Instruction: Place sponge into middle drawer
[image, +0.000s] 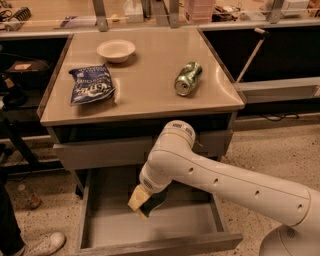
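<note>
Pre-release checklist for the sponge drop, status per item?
1. Middle drawer pulled open: ok.
2. Sponge at the gripper, which is low inside the drawer's outline, left of centre: ok.
3. Drawer floor around the sponge bare: ok where visible.
4. Sponge resting on the floor: cannot tell.
5. Arm clear of the closed drawer front above: cannot tell.
6. Can, chip bag and bowl up on the tabletop, out of the path: ok.
</note>
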